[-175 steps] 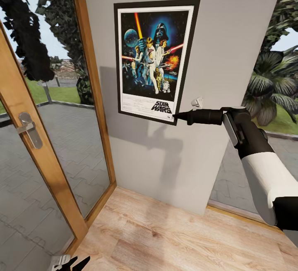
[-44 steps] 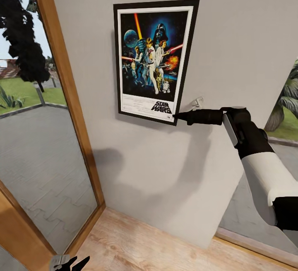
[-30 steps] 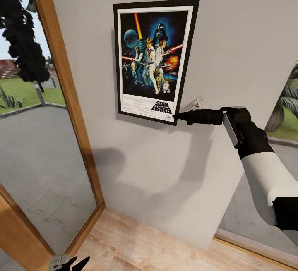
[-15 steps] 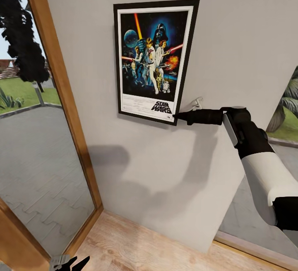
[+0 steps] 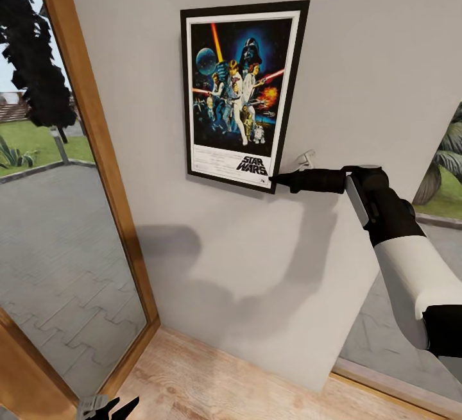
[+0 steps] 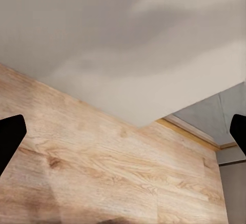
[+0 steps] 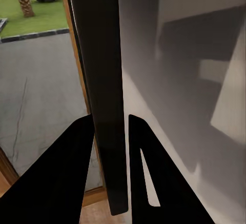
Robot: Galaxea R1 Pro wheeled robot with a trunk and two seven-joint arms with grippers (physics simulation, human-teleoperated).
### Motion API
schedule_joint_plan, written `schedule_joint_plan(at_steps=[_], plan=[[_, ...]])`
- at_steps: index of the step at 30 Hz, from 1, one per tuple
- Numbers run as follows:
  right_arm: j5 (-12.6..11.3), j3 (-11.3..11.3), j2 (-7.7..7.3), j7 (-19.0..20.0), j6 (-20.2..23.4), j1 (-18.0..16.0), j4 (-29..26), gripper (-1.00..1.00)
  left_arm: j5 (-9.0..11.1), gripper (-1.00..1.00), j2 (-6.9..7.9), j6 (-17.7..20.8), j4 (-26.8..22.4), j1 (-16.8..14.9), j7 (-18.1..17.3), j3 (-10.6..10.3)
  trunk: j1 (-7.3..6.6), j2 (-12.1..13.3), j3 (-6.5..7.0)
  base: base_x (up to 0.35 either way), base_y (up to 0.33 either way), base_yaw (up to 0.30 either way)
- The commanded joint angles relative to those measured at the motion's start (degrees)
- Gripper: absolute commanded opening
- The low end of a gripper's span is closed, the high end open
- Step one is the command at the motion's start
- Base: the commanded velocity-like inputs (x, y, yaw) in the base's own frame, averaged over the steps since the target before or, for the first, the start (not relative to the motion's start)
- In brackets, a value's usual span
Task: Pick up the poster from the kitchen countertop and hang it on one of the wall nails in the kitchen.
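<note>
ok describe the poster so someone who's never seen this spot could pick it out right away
Find the pale grey wall right of the wooden door frame. The poster is held up in front of it, the right gripper pinching its lower right corner. It is upright, black-framed, white-bordered, with colourful figures and STAR WARS lettering.

Three cameras, one wall corner

Head looks forward at the wall, close; left wrist faces floor (wall at 12 o'clock); right wrist sights along the poster edge.

The pale grey wall has the framed poster held in front of it.
</note>
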Motion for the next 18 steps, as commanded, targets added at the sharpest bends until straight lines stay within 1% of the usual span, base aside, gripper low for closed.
schedule_joint_plan(at_steps=[1, 7, 9, 12, 18], plan=[[-0.56, 0.14, -0.06, -0.11, 0.51, -0.07, 0.0, -1.0, 0.41, 1.0, 0.03, -0.34, 0.03, -0.07, -0.07, -0.48, 0.04, -0.13, -0.13, 0.0, 0.0, 0.0], [-0.62, 0.14, -0.06, -0.14, 0.47, -0.07, -0.05, -1.0, 0.41, 1.0, 0.03, -0.34, 0.03, -0.1, -0.06, -0.48, 0.04, -0.13, -0.13, 0.0, 0.0, 0.0], [-1.05, 0.17, 0.6, -0.81, 0.16, 0.02, 0.61, -1.0, 0.32, 1.0, 0.09, -0.34, 0.12, -0.04, -0.13, -0.57, 0.04, -0.13, -0.13, 0.0, 0.0, 0.0], [-0.98, 0.18, 1.57, -1.74, 0.16, 0.02, 1.59, -1.0, 0.32, 1.0, 0.06, -0.36, 0.12, -0.04, -0.13, -0.57, 0.04, -0.13, -0.13, 0.0, 0.0, 0.0], [-0.98, 0.18, 1.7, -1.85, 0.16, 0.02, 1.67, -1.0, 0.32, 1.0, 0.06, -0.36, 0.12, -0.04, -0.13, -0.57, 0.04, -0.13, -0.13, 0.0, 0.0, 0.0]])
